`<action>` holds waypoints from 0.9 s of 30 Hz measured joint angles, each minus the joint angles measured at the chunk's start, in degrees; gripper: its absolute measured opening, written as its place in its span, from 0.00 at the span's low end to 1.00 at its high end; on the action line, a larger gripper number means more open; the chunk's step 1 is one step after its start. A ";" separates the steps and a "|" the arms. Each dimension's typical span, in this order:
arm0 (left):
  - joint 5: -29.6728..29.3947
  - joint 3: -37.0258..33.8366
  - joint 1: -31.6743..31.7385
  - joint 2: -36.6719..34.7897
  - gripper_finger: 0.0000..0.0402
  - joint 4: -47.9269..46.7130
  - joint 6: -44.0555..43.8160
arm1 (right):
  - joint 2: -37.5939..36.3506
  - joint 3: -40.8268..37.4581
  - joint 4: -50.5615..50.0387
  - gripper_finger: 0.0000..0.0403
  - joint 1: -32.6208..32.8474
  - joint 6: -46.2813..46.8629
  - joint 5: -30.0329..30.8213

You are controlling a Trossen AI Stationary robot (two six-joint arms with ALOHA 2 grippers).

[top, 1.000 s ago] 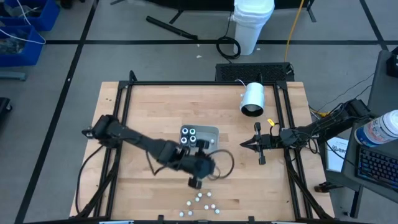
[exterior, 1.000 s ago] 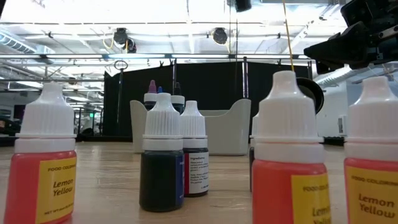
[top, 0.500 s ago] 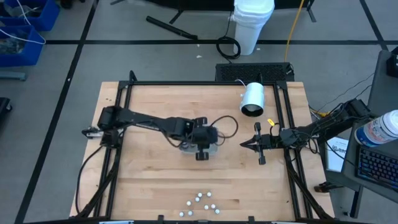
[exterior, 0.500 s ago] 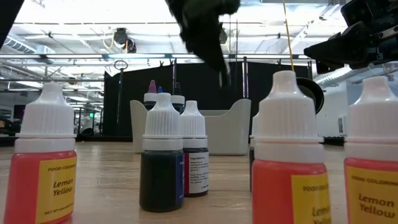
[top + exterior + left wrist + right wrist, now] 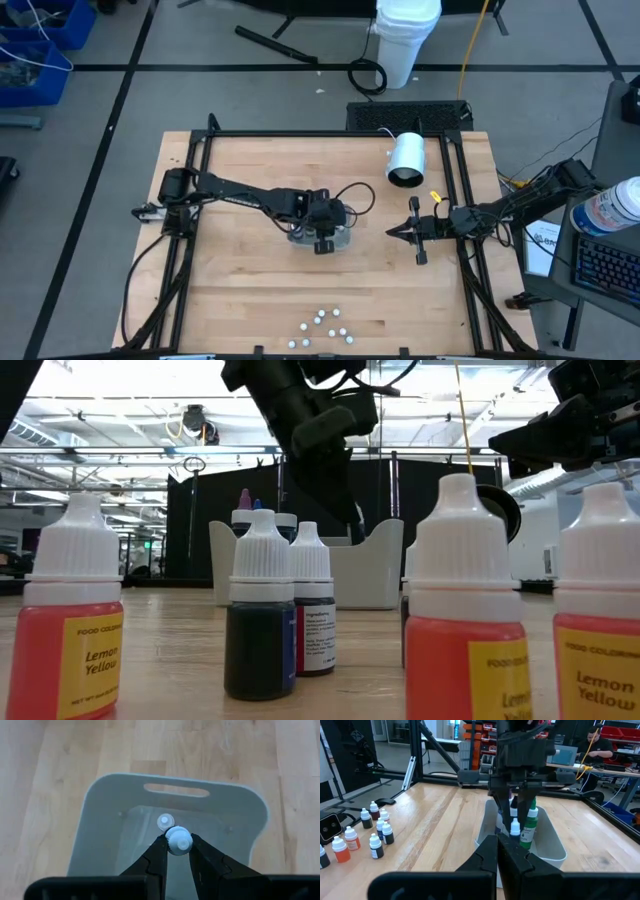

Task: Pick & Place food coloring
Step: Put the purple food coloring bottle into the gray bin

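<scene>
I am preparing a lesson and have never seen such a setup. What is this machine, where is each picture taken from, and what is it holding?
Two robot arms work at a wooden table. One picture looks down from above, one looks level across the tabletop, and one comes from each wrist. The left end effector is shut on a small white-capped bottle, holding it over a grey tray that has other bottles in it. The right end effector waits beside it, shut and empty. More bottles stand at the table's near edge.

Sitting on a grey floor (image 5: 90, 110) crossed by black lines; glowing overhead, long white ceiling lights (image 5: 150, 382); standing behind, a black curtain wall (image 5: 420, 490).
</scene>
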 joint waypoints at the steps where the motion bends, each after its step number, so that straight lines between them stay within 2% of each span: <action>1: 0.00 -0.21 0.00 0.00 0.17 0.54 -0.11 | 0.00 0.00 0.02 0.00 0.00 0.00 0.00; 7: -0.07 -1.08 -0.03 0.82 0.17 1.26 -1.14 | 0.00 0.00 0.02 0.00 0.00 0.00 0.00; 20: -0.08 -0.72 -0.17 7.18 0.17 3.11 -1.08 | 0.01 -0.02 0.02 0.00 0.00 -0.02 0.05; 27: 0.90 -0.70 -0.17 7.43 0.17 3.13 -0.85 | -0.01 -0.02 0.04 0.00 0.00 -0.42 0.04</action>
